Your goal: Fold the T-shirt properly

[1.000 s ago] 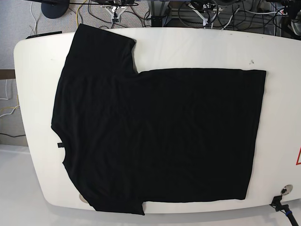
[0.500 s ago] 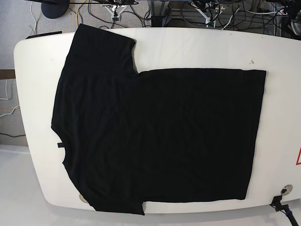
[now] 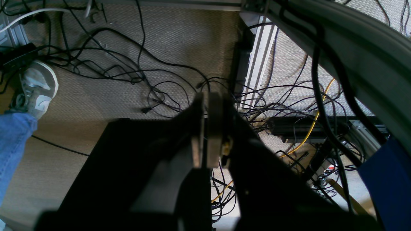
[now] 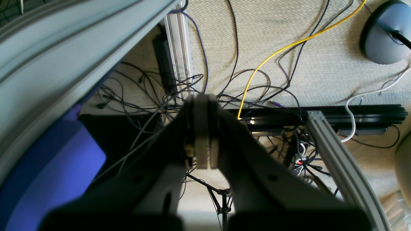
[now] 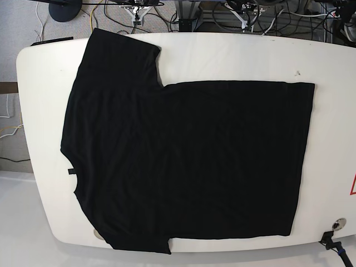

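- Task progress: I am judging the fold as not yet begun. The T-shirt [image 5: 183, 161] is lying spread flat in a single layer on the white table [image 5: 233, 55], with no part doubled over; every fold is still to be made.
- The T-shirt, position: I am seeing it covering most of the tabletop, collar toward the base view's left edge and hem toward the right. One sleeve is reaching the table's far edge at upper left; the other is reaching the near edge at lower left.
- The T-shirt, appearance: it is showing plain black cloth with faint wrinkles only. A small tag is sticking out at the neckline on the left. No print is showing on the upward face.
- Left gripper [image 3: 207, 128]: I am reading its jaws as closed together, or nearly so, holding nothing. Its wrist view is looking past them at carpet, tangled cables [image 3: 135, 73] and a person's grey sneaker [image 3: 37, 88], so the arm is parked off the table.
- Right gripper [image 4: 202, 131]: its jaws are pressed together and empty. Behind them I am seeing floor cables, a yellow cable [image 4: 273, 54] and an aluminium rail [image 4: 337, 154]; the ends of both arms are appearing at the top edge of the base view.
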`<state>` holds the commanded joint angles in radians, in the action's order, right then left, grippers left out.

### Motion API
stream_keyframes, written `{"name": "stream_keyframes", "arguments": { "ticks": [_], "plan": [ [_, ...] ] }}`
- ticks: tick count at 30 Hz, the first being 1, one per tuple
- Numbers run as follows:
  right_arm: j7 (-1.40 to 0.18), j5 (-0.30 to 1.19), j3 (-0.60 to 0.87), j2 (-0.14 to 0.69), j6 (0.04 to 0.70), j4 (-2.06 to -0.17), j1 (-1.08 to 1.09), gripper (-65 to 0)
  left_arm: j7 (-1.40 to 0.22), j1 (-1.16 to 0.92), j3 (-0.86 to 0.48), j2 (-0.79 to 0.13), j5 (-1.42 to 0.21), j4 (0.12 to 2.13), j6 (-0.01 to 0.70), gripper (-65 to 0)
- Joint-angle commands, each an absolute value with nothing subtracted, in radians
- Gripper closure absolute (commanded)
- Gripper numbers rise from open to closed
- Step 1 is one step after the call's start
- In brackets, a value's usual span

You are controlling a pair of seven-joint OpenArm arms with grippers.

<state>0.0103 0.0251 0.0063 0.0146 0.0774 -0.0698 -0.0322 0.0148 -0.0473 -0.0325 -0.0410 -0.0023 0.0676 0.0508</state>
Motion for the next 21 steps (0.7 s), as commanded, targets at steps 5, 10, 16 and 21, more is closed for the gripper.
{"name": "stream_keyframes", "arguments": {
  "ticks": [5,10,16,21],
  "plan": [
    [0.01,0.027,0.008,0.016,0.08,-0.071,-0.036,0.0,0.016,-0.047,-0.033,-0.04,-0.008,0.069,0.053,-0.8],
    [0.015,0.023,0.008,0.015,0.078,-0.07,-0.034,0.0,0.019,-0.047,-0.032,-0.04,-0.007,0.067,0.053,-0.5],
    [0.016,0.027,0.01,0.013,0.09,-0.081,-0.033,0.0,0.01,-0.043,-0.033,-0.042,-0.006,0.076,0.057,-1.4],
    [0.012,0.03,0.013,0.013,0.09,-0.083,-0.037,0.0,0.016,-0.043,-0.033,-0.041,-0.005,0.073,0.058,-1.6]
  ]
}}
